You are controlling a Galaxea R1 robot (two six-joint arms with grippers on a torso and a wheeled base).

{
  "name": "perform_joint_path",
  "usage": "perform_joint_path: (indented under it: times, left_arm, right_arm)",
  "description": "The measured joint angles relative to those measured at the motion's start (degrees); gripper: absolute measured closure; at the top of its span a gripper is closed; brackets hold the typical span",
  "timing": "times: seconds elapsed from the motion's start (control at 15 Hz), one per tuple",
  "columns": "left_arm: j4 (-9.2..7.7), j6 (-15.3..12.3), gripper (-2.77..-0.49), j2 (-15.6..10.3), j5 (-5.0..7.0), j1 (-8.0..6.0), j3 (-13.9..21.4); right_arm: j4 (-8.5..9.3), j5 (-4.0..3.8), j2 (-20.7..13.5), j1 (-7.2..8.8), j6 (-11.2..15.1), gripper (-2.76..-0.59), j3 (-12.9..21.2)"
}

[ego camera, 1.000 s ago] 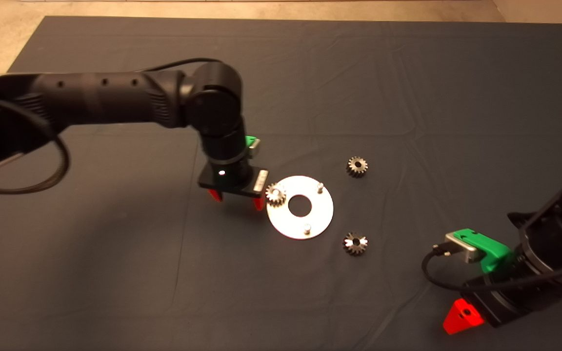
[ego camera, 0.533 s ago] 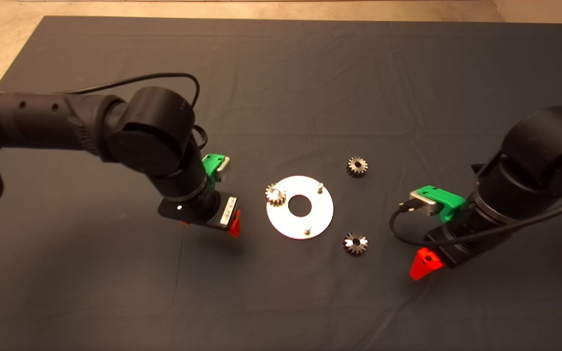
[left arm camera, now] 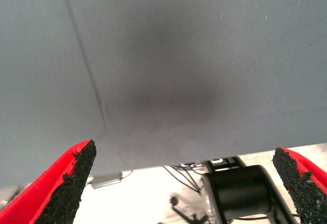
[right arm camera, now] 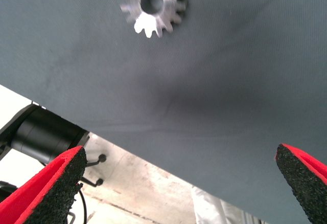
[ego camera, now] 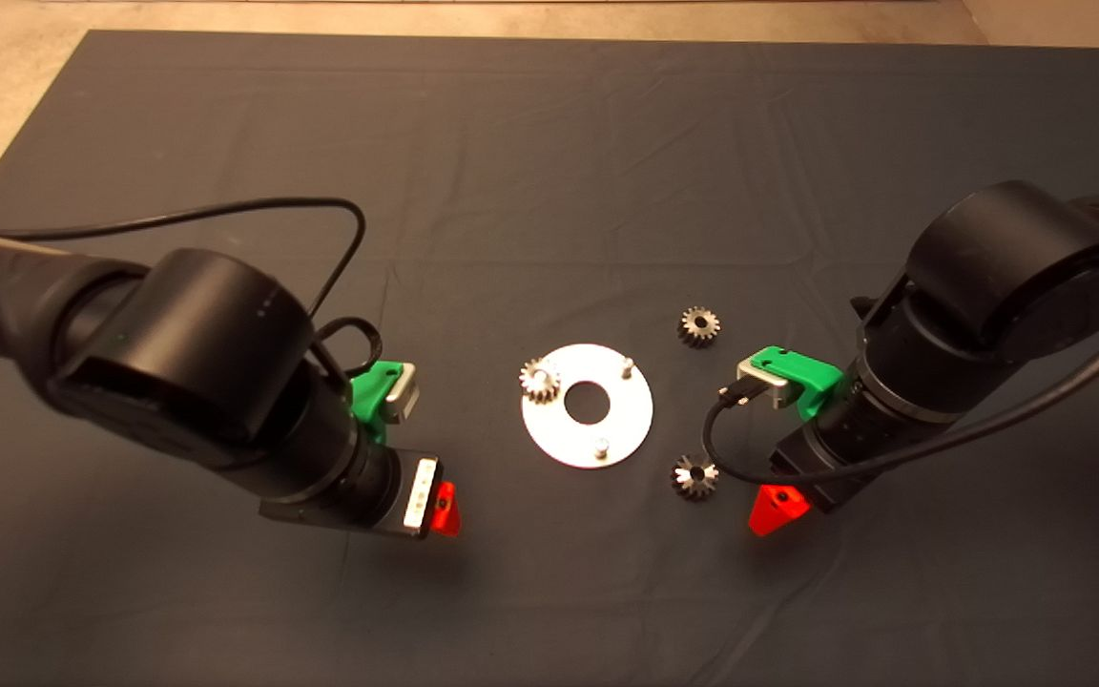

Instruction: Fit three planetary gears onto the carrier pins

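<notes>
Right claw (ego camera: 771,510) is hovering over the mat (ego camera: 549,143) on the table, just beside the nearest loose gear (ego camera: 694,476), fingers spread wide and gripping nothing. In the right wrist view that gear (right arm camera: 152,5) is lying flat, bore facing up, well ahead of the claw's (right arm camera: 179,188) two pads, not between them.

Left claw (ego camera: 443,509) is raised well above bare mat, well apart from the silver disc (ego camera: 587,405), on its left side. Left wrist view: claw (left arm camera: 186,188) is gaping wide, empty, only dark cloth ahead of it.

A white label (ego camera: 419,494) is showing on the left claw's body; its writing is too small to read.

The disc is lying flat near mat centre. One gear (ego camera: 539,380) is sitting on the pin at its left edge, axis upright. Two pins are standing bare: one at the upper right (ego camera: 626,364), one at the lower edge (ego camera: 600,446). The third gear (ego camera: 699,326) is lying flat on the mat, beyond the disc's upper right.
</notes>
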Motion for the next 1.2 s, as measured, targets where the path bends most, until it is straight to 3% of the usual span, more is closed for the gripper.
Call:
perform_joint_path:
  times: [0.13, 0.4, 0.67, 0.87, 1.2]
  left_arm:
    - [0.7, -5.63, -2.48, -0.17, 0.02, 0.0, 2.49]
    - [1.56, -10.2, -2.48, -0.48, 0.02, 0.0, 5.82]
    - [1.79, -12.13, -2.48, -0.5, 0.02, 0.0, 7.03]
    - [1.84, -12.46, -2.48, -0.67, 0.05, 0.0, 7.13]
    - [2.15, -12.75, -2.48, -0.81, 0.02, 0.0, 7.13]
  right_arm:
    - [-0.63, -0.12, -0.02, 0.2, 0.02, -2.76, -1.52]
    - [-1.72, -0.1, 0.09, -0.32, 0.06, -2.76, -3.65]
    - [-3.38, -0.11, 1.29, -3.29, 0.15, -2.76, -4.68]
    - [-5.98, -0.11, 2.73, -5.55, 0.17, -2.76, -4.43]
    - [-11.27, -0.11, 4.46, -6.52, 0.13, -2.76, -2.59]
